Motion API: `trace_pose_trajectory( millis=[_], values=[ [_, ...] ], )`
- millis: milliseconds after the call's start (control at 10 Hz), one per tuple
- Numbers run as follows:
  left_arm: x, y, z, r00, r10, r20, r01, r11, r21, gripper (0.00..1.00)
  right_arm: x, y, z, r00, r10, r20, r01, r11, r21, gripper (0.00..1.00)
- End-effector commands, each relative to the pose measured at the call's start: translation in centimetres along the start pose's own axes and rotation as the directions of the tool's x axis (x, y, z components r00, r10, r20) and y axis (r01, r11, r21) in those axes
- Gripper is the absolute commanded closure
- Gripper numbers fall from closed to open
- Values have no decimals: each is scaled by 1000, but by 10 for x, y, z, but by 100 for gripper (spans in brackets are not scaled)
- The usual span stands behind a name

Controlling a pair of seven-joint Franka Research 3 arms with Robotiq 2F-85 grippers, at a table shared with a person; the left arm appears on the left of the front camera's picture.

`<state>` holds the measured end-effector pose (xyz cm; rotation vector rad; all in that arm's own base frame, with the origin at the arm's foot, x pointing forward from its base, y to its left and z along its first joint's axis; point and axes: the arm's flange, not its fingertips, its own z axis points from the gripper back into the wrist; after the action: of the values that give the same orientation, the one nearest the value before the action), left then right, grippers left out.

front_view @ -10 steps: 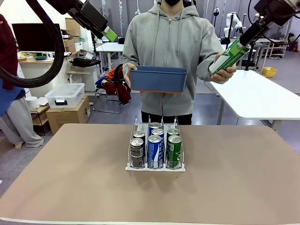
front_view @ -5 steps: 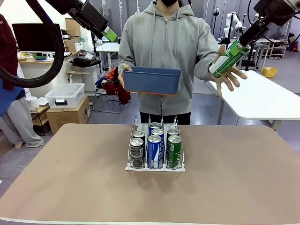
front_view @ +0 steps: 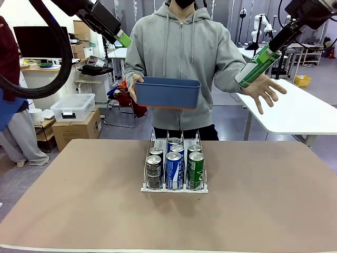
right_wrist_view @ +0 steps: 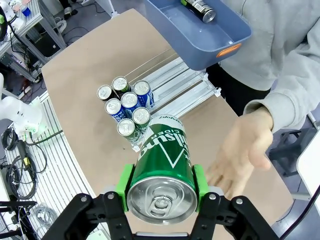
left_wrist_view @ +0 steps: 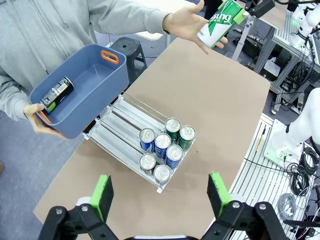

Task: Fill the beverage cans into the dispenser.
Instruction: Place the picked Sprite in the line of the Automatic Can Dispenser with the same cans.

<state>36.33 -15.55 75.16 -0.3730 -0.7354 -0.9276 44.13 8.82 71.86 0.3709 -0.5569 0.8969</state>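
From where I stand, the left gripper hangs high at the left with its jaws spread wide and nothing between them, so I see no hazard there. The person's blue rectangular plastic bin, with one dark can lying in it, is held above the far end of the low clear-and-white three-lane dispenser. I reckon it could block a drop there.

At the far right, well away from the dispenser, the right gripper pinches a slim green aluminium can near its silver top. The can is tilted, with an open hand just beside it. Smooth metal held at one end (and slanted) might slip or catch a lane wire.

Seven cans fill the lanes' near ends: dark grey, blue-and-white, green.
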Motion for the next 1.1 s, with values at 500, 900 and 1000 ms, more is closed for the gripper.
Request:
trace_pose_trajectory(
  millis=[500, 900, 1000],
  values=[
    [-2, 1, -1, 1000, 7, -2, -7, 1000, -5, 0, -14, 31, 7, 999, 21, -25, -19, 999, 40, 42],
    [-2, 1, -1, 1000, 7, -2, -7, 1000, -5, 0, -42, 78, -16, 996, 35, -85, -36, 999, -8, 42],
    [-2, 1, -1, 1000, 7, -2, -7, 1000, -5, 0, -50, 94, -40, 996, -6, -90, 0, 998, -69, 42]
  ],
)
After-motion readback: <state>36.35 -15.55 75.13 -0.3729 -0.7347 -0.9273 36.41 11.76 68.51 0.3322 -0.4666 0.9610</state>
